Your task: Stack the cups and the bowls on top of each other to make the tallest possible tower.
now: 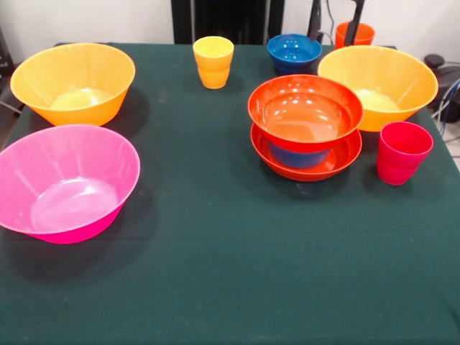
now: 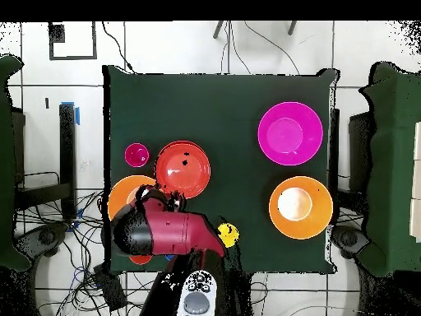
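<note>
Pink bowl (image 1: 66, 181) nearest, unstacked. Tower (image 1: 305, 128) barely begun: red-orange bowl, blue, red-orange. Cups, big bowls remain. Gripper (image 2: 164, 199) jaw state: open.

1. Front view: low camera across the worktop (image 1: 215, 273), facing the robot's side, close to the bowls.
2. Overhead view: high camera looking straight down, covering the whole worktop (image 2: 230, 107) and surrounding floor.
3. Shared area: the worktop surface, turned half round between views.
</note>
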